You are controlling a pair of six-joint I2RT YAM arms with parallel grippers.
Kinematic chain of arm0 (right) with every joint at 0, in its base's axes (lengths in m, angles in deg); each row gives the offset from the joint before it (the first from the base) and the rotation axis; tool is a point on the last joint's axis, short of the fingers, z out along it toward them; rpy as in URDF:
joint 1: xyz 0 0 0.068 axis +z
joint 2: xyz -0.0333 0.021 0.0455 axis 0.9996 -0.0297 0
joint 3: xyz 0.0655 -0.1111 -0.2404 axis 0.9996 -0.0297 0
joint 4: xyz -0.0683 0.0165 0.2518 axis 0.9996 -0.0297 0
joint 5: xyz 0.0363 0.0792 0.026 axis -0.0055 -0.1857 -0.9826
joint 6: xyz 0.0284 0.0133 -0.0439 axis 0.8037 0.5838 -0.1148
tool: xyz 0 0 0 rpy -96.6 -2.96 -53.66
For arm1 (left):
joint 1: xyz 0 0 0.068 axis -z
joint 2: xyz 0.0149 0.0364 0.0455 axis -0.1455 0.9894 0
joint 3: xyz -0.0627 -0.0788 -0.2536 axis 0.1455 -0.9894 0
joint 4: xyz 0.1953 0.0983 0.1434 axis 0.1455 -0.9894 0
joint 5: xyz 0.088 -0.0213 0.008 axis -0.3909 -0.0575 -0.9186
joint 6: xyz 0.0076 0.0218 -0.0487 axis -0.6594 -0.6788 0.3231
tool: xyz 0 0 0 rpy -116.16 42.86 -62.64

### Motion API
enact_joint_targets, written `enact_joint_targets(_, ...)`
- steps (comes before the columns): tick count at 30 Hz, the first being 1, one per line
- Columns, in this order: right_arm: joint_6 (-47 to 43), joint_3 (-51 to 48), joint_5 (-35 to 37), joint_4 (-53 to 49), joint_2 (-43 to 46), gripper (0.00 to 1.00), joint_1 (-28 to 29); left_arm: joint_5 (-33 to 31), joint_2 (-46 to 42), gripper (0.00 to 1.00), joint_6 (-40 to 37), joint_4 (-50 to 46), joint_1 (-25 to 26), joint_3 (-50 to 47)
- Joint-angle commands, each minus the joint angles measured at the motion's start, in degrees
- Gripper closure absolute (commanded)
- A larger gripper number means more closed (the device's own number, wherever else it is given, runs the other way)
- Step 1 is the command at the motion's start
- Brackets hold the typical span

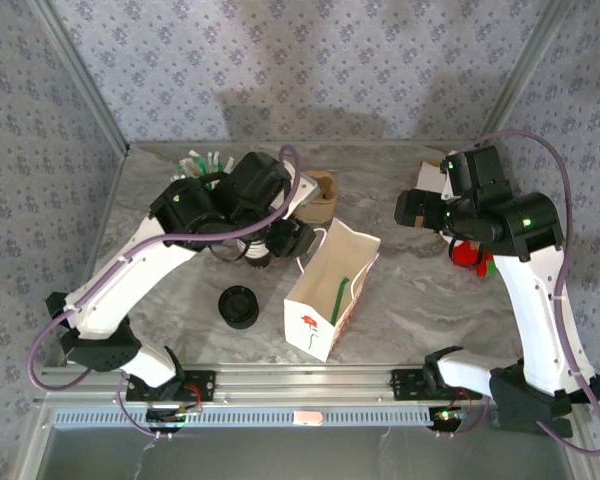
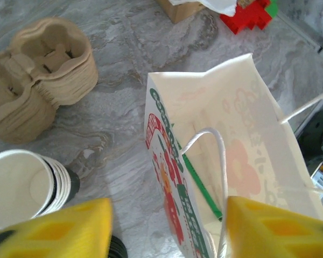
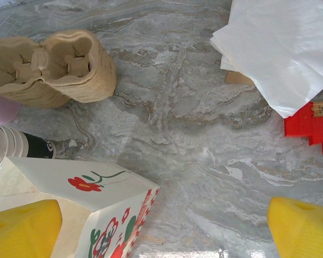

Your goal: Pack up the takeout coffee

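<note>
On the grey marbled table [image 1: 400, 320] the white paper bag with a red flower print [image 1: 332, 290] stands upright with its mouth open, apparently so that a cup can go in from above. The left gripper [image 2: 167, 215] hangs over its rim, yellow fingers apart with the white cord handle [image 2: 207, 140] between them, probably to steady the mouth; whether a finger touches paper cannot be told. The right gripper [image 3: 164, 228], fingers wide apart and holding nothing, hovers over bare table beside the bag. A stack of round black lids stands near the bag's left side, apart from both grippers. The bag's floor is hidden, and a thin green strip [image 2: 202, 188] inside is hard to identify.
</note>
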Motion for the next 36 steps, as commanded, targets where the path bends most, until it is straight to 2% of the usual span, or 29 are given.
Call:
enact_joint_targets(1,-1.8,-0.2,-0.8,0.0,-0.3,0.00,-0.7,2.1,1.8,0.62,-0.5,1.9,0.2,1.7)
enact_joint_targets(8,-3.4,-0.4,-2.9,0.8,-0.6,0.00,-3.7,3.6,6.1,1.00,0.9,2.2,0.2,6.9)
enact_joint_targets(12,-3.7,-1.7,-3.0,1.6,0.1,0.00,-6.0,3.8,8.3,1.00,2.3,3.0,0.2,9.8)
enact_joint_targets(22,-2.7,-2.9,-6.3,4.7,3.3,0.00,-16.6,1.7,14.6,1.00,6.5,11.3,-0.7,13.8)
enact_joint_targets(29,-2.5,-1.4,-7.5,5.8,4.9,0.00,-22.2,6.0,23.9,1.00,11.6,12.7,-4.2,25.1)
enact_joint_targets(36,-1.7,-0.3,-7.7,6.0,4.8,0.00,-23.4,10.0,33.0,1.00,17.5,14.7,-7.9,37.4)
